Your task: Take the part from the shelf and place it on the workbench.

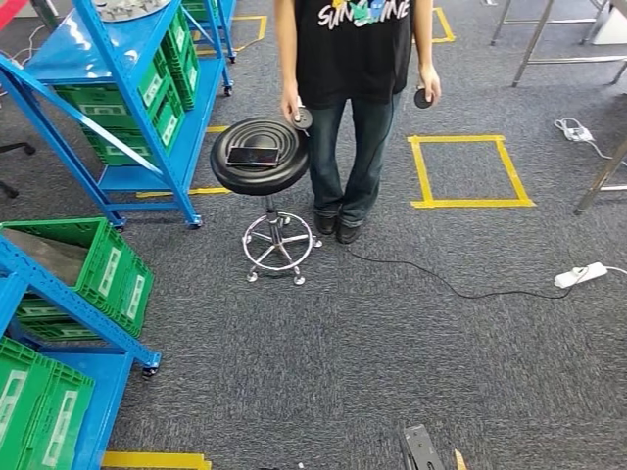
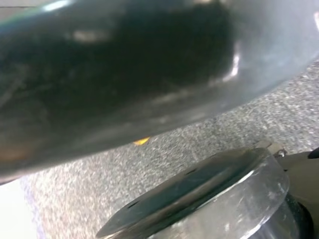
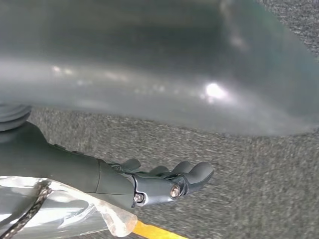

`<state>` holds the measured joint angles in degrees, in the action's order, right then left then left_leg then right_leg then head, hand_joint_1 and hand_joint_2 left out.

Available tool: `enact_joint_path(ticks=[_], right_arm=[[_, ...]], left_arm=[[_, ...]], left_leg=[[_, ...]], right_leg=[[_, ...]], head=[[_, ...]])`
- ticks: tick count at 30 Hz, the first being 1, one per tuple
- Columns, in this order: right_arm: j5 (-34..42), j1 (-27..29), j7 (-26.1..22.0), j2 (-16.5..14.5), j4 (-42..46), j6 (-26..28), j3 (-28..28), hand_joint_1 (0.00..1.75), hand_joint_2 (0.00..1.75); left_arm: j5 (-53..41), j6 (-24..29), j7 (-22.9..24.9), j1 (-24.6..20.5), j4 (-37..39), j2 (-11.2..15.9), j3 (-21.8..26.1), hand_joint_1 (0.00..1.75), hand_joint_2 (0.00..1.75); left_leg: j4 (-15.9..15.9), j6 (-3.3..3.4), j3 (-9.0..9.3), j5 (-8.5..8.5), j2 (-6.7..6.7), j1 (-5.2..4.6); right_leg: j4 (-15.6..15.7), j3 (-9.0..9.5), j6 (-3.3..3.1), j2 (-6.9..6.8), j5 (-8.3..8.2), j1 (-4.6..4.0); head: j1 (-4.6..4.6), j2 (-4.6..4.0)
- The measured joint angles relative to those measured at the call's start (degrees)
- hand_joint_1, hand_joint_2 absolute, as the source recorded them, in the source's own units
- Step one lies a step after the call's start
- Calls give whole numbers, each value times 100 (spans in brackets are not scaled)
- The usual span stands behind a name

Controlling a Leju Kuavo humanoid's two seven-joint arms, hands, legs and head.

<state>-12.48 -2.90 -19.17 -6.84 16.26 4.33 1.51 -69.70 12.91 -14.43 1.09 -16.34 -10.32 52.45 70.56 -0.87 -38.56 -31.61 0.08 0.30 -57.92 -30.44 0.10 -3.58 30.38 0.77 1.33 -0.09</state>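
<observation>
A blue shelf (image 1: 140,93) with green bins (image 1: 167,93) stands at the far left. On its top lies a grey metal part (image 1: 121,8), cut off by the picture's edge. A second blue shelf (image 1: 44,284) with green bins is close on my left. My right hand (image 3: 165,181) hangs over the grey carpet, fingers stretched out and holding nothing.
A person (image 1: 354,108) stands ahead holding a round black controller in each hand, beside a black stool (image 1: 259,157) with a phone on it. A cable (image 1: 458,289) and power strip (image 1: 580,275) lie on the carpet. Yellow tape square (image 1: 469,171) and metal table legs (image 1: 599,176) are at right.
</observation>
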Motion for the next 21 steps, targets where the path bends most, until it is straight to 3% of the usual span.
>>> enact_joint_path(ticks=[2, 4, 6, 7, 9, 10, 11, 12, 13, 14, 15, 17, 19, 21], right_arm=[[-3, -7, -1, 0, 1, 4, 1, 0, 0], [-6, -11, 2, 0, 1, 7, 2, 0, 0], [-11, -26, 4, -2, 4, 8, 3, 0, 0], [-14, -39, 3, -3, 7, 9, 3, 0, 0], [-19, -61, -1, -7, 14, 10, 3, 0, 0], [-21, -57, -2, -7, 14, 11, 2, 0, 0], [-22, -42, -2, -7, 13, 13, 2, 0, 0], [-24, -20, -1, -7, 13, 13, 2, 0, 0], [-26, -1, -1, -7, 12, 14, 2, 0, 0], [-27, 7, 0, -7, 11, 14, 3, 0, 0], [-29, 7, -1, -7, 11, 15, 3, 0, 0], [-31, 0, -2, -7, 11, 16, 3, 0, 0], [-32, -2, -2, -7, 9, 17, 2, 0, 0], [-37, -1, -2, -7, 8, 18, 4, 0, 0]], left_arm=[[-15, -7, 7, 3, -4, 0, 4, 0, 0], [-33, -9, 14, -16, -14, -1, 10, 0, 0], [-48, -15, 22, -7, -23, -3, 25, 0, 0], [-56, -18, 29, 12, -29, -4, 34, 0, 0], [-76, -25, 44, 28, -46, -10, 50, 0, 0], [-88, -29, 46, 23, -55, -16, 55, 0, 0], [-98, -34, 48, 12, -62, -23, 62, 0, 0], [-107, -38, 48, 4, -68, -31, 70, 0, 0], [-109, -42, 48, 5, -72, -38, 78, 0, 0], [-111, -43, 48, 9, -76, -41, 85, 0, 0], [-111, -44, 48, 15, -78, -44, 89, 0, 0], [-113, -45, 48, 17, -82, -48, 92, 0, 0], [-122, -49, 48, 9, -90, -51, 94, 0, 0], [-147, -52, 48, 18, -94, -52, 102, 0, 0]], left_leg=[[-758, 34, 379, 313, 233, -33], [-1117, 93, 542, 372, 381, -82], [-1148, 154, 538, 366, 285, -94], [-1174, 181, 551, 376, 225, -85], [-1222, 241, 587, 396, 109, -54], [-1229, 263, 590, 397, 46, -46], [-1229, 282, 589, 393, -29, -44], [-1227, 293, 590, 390, -114, -45], [-1225, 296, 595, 388, -202, -48], [-1222, 295, 604, 385, -289, -48], [-1219, 288, 616, 380, -374, -46], [-1203, 253, 630, 361, -530, -44], [-1182, 194, 602, 357, -674, -38], [-1186, 128, 565, 378, -802, -16]], right_leg=[[-4, 50, 41, -130, 44, -16], [-3, 81, 105, -255, 82, -44], [13, 117, 167, -365, 108, -50], [-3, 124, 197, -310, 142, -41], [-292, 1, 243, -3, 341, -16], [-624, -165, 252, 182, 506, -7], [-1018, -370, 256, 285, 674, -5], [-1368, -568, 258, 326, 786, -5], [-1557, -699, 257, 342, 792, -7], [-1526, -729, 253, 352, 682, -7], [-1286, -654, 247, 377, 475, -4], [-542, -351, 234, 602, 72, 20], [-111, -129, 211, 820, -40, 41], [-58, -70, 159, 787, -16, 30]], head=[[2, 0], [-1, 0], [-3, 0], [-11, 0], [-36, 0], [-52, 0], [-57, 0], [-58, 0], [-56, 0], [-55, 0], [-54, 0], [-55, 0], [-53, 0], [-49, 0]])
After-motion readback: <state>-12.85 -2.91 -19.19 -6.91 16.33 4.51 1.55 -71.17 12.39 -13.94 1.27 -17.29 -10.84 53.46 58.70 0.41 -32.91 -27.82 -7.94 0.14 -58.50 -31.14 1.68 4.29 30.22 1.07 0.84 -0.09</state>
